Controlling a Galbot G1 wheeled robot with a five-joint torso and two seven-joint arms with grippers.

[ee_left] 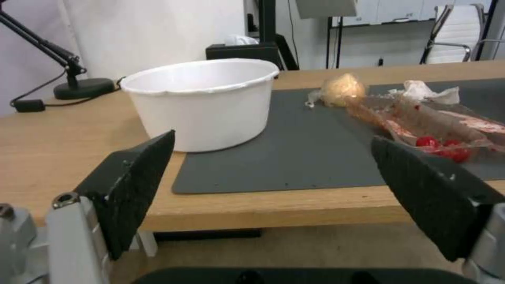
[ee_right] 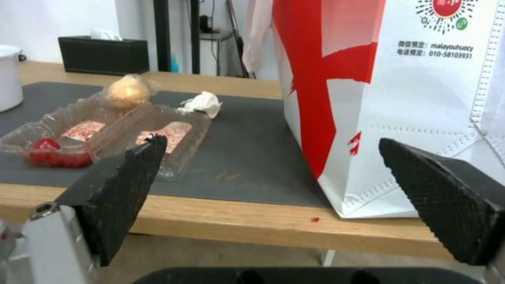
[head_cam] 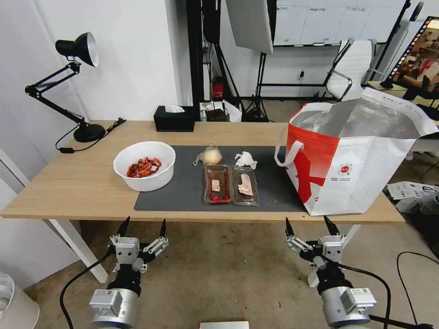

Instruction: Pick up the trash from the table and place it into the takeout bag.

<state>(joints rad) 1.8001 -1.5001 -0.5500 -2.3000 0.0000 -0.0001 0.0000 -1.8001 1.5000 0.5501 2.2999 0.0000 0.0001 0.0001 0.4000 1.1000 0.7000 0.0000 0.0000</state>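
On the table point(head_cam: 68, 192) lies a dark mat holding the trash: a white bowl point(head_cam: 144, 165) point(ee_left: 202, 102) of red scraps at the left, a clear two-part food tray point(head_cam: 231, 184) point(ee_right: 105, 136) in the middle, a knotted clear bag with a yellowish lump point(head_cam: 210, 155) point(ee_right: 128, 92) and a crumpled white tissue point(head_cam: 246, 159) point(ee_right: 202, 103) behind it. The takeout bag point(head_cam: 356, 160) point(ee_right: 378, 98) stands open at the right end. Both grippers hang open and empty just in front of the table's front edge: left gripper point(head_cam: 143, 225) point(ee_left: 274, 197) before the bowl, right gripper point(head_cam: 311, 225) point(ee_right: 274, 201) before the bag's corner.
A black desk lamp point(head_cam: 68, 87) stands at the table's back left and a black tissue box point(head_cam: 173, 119) at the back middle. Behind are tripods, a white chair point(head_cam: 352, 68) and a wall. Cables and papers lie on the floor at the right.
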